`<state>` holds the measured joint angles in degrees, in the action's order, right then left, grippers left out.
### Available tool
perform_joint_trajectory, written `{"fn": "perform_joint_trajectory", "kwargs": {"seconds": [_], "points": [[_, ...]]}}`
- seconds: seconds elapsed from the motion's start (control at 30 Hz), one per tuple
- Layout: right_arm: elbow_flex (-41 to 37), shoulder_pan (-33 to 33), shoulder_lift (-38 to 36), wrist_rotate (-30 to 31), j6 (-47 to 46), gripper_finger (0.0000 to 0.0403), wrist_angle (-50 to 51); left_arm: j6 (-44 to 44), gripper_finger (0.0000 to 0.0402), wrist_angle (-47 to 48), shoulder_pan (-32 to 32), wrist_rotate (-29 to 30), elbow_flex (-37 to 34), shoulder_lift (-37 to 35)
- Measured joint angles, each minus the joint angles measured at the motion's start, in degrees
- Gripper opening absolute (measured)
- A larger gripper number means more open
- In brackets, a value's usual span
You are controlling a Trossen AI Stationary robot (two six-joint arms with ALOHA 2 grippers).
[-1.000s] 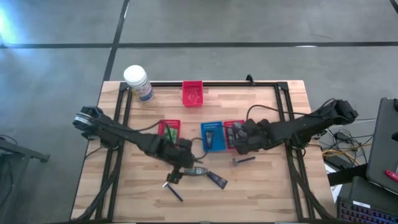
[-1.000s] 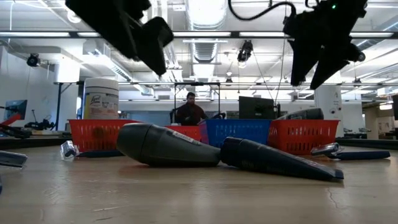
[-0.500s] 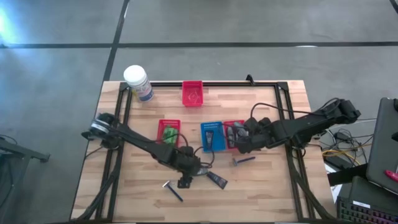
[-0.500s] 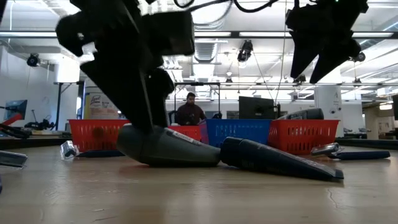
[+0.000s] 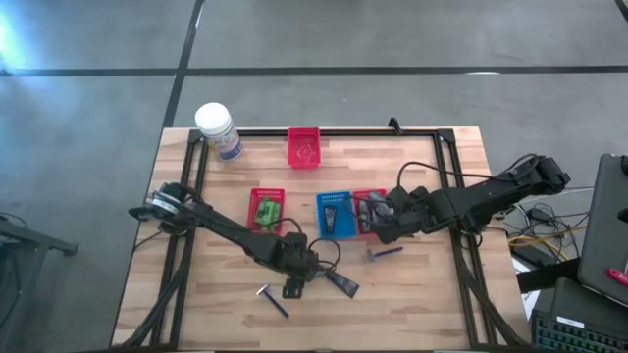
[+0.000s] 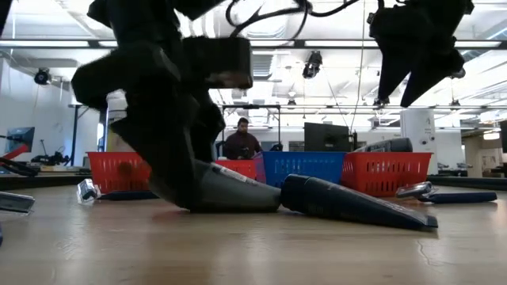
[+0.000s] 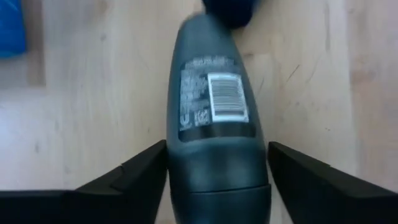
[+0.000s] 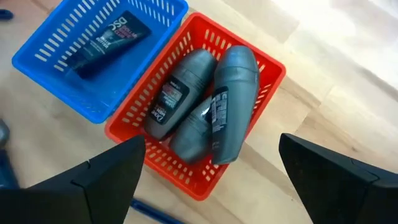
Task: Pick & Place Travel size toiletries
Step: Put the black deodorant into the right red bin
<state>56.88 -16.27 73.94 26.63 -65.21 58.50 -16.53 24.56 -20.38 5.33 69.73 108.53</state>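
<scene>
A grey oval bottle (image 7: 214, 118) lies on its side on the wooden table (image 5: 412, 304), and my left gripper (image 7: 216, 149) is down over it, closing on it. In the low view the gripper (image 6: 170, 158) hides the bottle's (image 6: 242, 190) one end. A dark flat tube (image 5: 343, 284) lies against the bottle's other end. Three razors (image 5: 273, 300) (image 5: 385, 252) lie on the table. My right gripper (image 8: 211, 140) hangs open, holding nothing, above a red basket (image 8: 261, 62) holding three grey bottles (image 8: 233, 93). My left gripper is closing on the bottle from its two long sides (image 7: 177, 155), one finger (image 7: 137, 174) at each, near the end with the seam. The fingers slant down from above and lie across the bottle. It lies flat on the table, label up.
A blue basket (image 5: 335, 218) with a dark tube stands beside the red one (image 5: 368, 211). Another red basket (image 5: 266, 209) holds a green bottle (image 5: 265, 211). A fourth red basket (image 5: 304, 147) and a white jar (image 5: 216, 127) stand at the far edge. A person sits in the room beyond.
My left gripper has come down from well above the table and a little toward the right edge, rolling about its own line, and now stands with its fingers on either side of the grey bottle. The bottle and tube have kept their places.
</scene>
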Motion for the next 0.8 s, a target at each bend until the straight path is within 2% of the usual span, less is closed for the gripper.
{"fn": "perform_joint_trajectory", "kwargs": {"seconds": [0.13,0.33,0.47,0.63,0.8], "points": [[-0.02,-0.64,-1.58,-1.46,-4.74,0.0345,-0.24,1.33,0.0213,-0.11,0.02,0.17,0.11,-1.08],[-2.09,-1.25,-5.74,-7.83,-12.66,0.0329,-4.93,1.1,0.0211,5.39,0.31,6.1,0.11,-6.05],[-5.95,-1.99,-8.38,-12.89,-12.69,0.0329,-22.45,-0.92,0.0211,4.5,0.93,10.74,0.09,-11.52],[-10.98,-2.3,-8.93,-13.2,-8.93,0.0344,-47.28,1.61,0.0211,-10.15,1.4,15.06,-0.16,-18.4],[-11.9,-2.21,-8.57,-12.97,-6.76,0.0359,-53.44,4.05,0.0211,-15.81,2.01,15.51,-0.39,-20.51]]}}
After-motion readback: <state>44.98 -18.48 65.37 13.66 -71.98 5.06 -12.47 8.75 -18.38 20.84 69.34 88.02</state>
